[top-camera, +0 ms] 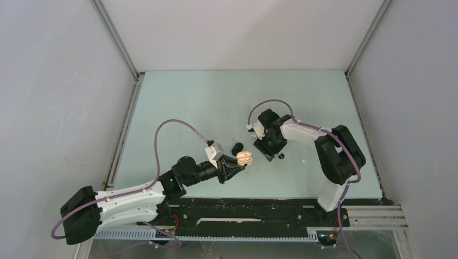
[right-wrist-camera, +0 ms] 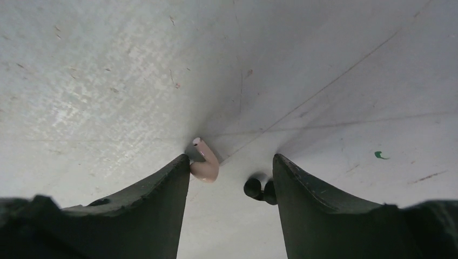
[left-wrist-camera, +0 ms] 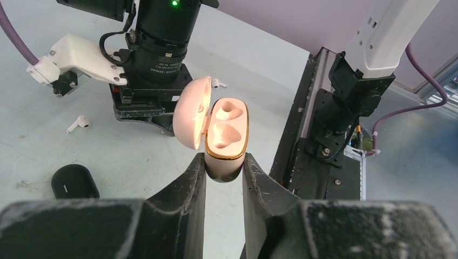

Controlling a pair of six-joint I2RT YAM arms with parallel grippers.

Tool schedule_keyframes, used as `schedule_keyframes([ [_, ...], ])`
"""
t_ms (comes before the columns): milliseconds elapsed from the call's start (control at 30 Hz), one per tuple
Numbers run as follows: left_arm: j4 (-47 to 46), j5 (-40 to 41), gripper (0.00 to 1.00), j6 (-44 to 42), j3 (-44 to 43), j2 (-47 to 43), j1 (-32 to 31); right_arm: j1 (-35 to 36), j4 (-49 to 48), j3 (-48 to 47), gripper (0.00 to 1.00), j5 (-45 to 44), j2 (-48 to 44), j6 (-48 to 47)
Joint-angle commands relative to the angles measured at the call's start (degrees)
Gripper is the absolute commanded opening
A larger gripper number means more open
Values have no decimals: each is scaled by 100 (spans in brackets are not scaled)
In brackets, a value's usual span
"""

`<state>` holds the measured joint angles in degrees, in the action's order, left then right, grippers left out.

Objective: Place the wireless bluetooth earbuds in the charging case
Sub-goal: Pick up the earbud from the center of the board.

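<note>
1. The left gripper (left-wrist-camera: 224, 172) is clamping the lower body of the charging case (left-wrist-camera: 228, 135) between its two fingers. It is holding the case off the table (right-wrist-camera: 108, 81), with the lid (left-wrist-camera: 190, 120) swung open to one side.
2. The sockets (left-wrist-camera: 226, 111) of the case are both showing empty in the left wrist view. I am therefore judging that no earbud is inserted yet. Having the case opened and presented is the only part that looks done.
3. The right gripper (right-wrist-camera: 231, 167) is pointing down at the table with its fingers spread apart, and it is gripping nothing.
4. Between those fingers a pale pink earbud (right-wrist-camera: 206, 165) is lying on the table, touching the inner side of one finger. A black earbud (right-wrist-camera: 254, 188) is lying just beside the other finger.
5. The pink one is matching the colour of the held case, so it is probably the piece the right arm is aiming at. This is only my judgement.
6. In the left wrist view two white earbuds (left-wrist-camera: 78, 123) are lying on the table near the right arm. A closed black case (left-wrist-camera: 74, 182) is resting apart from them.
7. Nearly everything is remaining. The right arm is needing to close on one earbud, lift it, carry it to the case and seat it in a socket, then do the same for the second socket.
</note>
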<state>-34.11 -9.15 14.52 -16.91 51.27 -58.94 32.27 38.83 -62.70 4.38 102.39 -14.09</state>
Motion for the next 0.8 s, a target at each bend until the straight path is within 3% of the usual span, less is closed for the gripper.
schedule_keyframes([
  [0, -158, 36, 0, -63, -234, 7, -21, 8, 11, 83, 59, -364, -252, -186],
  [467, -162, -21, 0, -68, -261, 71, -21, -356, 103, 117, 40, -78, -410, -263],
  [767, -158, -67, 0, -55, -313, 131, -21, -475, -22, 197, 34, 656, -481, -532],
])
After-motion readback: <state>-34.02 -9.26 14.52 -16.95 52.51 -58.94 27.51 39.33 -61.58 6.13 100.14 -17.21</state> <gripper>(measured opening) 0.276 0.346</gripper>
